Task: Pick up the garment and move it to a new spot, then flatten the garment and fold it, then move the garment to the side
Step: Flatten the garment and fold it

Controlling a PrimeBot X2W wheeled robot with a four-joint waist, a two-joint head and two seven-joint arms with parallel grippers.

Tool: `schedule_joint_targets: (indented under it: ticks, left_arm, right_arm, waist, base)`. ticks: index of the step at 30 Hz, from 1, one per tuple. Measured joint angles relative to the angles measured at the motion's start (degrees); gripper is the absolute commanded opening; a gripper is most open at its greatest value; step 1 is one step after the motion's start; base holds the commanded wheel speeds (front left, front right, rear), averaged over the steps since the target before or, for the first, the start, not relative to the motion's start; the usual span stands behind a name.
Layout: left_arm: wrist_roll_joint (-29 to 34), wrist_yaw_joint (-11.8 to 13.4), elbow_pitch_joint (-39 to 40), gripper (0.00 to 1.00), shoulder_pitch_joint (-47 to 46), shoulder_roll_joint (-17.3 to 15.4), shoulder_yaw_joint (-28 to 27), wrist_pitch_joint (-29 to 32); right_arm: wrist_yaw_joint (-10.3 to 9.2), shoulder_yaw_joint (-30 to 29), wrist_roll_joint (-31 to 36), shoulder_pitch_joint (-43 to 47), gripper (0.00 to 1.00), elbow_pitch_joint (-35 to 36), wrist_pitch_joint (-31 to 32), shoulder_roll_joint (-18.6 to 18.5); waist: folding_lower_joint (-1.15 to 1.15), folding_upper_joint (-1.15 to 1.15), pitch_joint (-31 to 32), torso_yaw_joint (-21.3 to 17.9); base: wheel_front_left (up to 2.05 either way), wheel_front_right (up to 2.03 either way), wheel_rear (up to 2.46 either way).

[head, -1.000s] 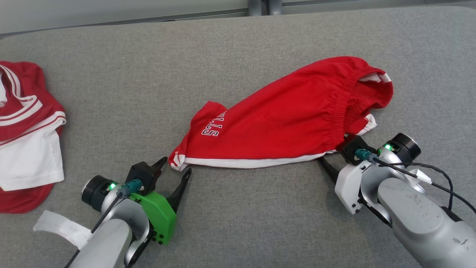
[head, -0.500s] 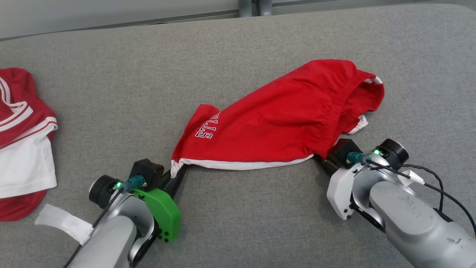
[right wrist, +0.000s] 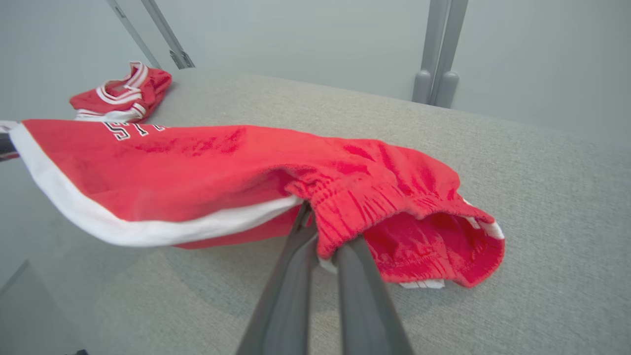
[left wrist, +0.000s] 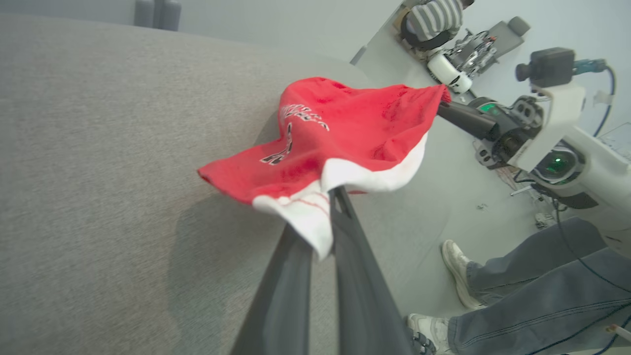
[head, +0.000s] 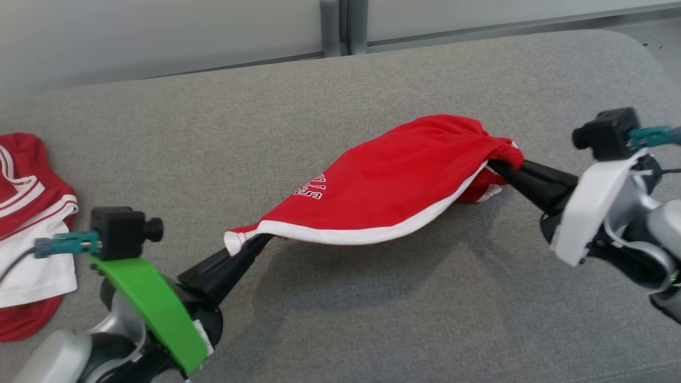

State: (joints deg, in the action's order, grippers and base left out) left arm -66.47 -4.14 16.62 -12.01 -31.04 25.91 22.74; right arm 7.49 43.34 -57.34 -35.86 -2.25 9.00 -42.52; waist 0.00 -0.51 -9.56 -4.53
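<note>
Left end effector [head: 259, 243]: the two dark fingers were closed on the white-trimmed leg-hem corner of the red shorts [head: 383, 186]; in the left wrist view the white band was seen pinched between the tips.

Right end effector [head: 496, 164]: the fingers were closed on the gathered elastic waistband, with ribbed red cloth bunched over the tips in the right wrist view.

The shorts were held stretched between the two end effectors over the middle of the tabletop [head: 213, 133]. The near white-edged side was held clear of the surface, and a shadow was cast beneath. Whether the far side touched the surface could not be told.

Writing: white outlined block letters were noted on the leg near the left end effector. "ST" was made out in the right wrist view; the rest was folded and could not be read.

Materials: the shorts were of soft knit cloth with a white border. The tabletop was covered in grey, coarse-woven fabric with a rounded corner.

A green cover [head: 154, 314] was noted on the left wrist and a white cover [head: 590, 207] on the right.

A crumpled red-and-white striped garment [head: 32, 229] lay at the tabletop's left edge, well apart. A person's jeans [left wrist: 532, 276] and pale shoes were recorded in the left wrist view.
</note>
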Motion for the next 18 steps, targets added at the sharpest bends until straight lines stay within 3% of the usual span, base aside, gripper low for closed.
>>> schedule_joint_targets:
  ticks: [4,8,13,18]
  left_arm:
    - [-7.59,6.46,15.83,0.0,1.93,-4.63,-6.03,4.61]
    - [-13.16,12.35,23.71,0.0,-0.98,-7.55,-11.39,8.72]
    - [-16.16,16.36,22.52,0.0,-11.46,-10.24,-15.38,13.44]
    - [-14.45,16.68,17.44,0.0,-23.37,-11.8,-14.23,16.88]
  right_arm:
    - [-0.01,-7.47,-12.72,0.74,0.0,12.28,5.97,-8.68]
    - [0.0,-15.61,-20.14,-1.31,0.0,16.97,9.54,-13.89]
    - [0.07,-20.06,-23.92,-9.12,0.0,14.15,15.43,-13.36]
    - [0.07,-20.09,-22.13,-18.16,0.0,8.91,19.91,-8.46]
  waist:
    - [0.0,0.0,1.12,-1.13]
    - [0.0,0.0,0.98,-1.87]
    - [0.0,0.0,-1.32,-2.16]
    - [0.0,0.0,-4.52,-1.94]
  base:
    - [0.0,0.0,0.0]
    - [0.0,0.0,0.0]
    - [0.0,0.0,0.0]
    - [0.0,0.0,0.0]
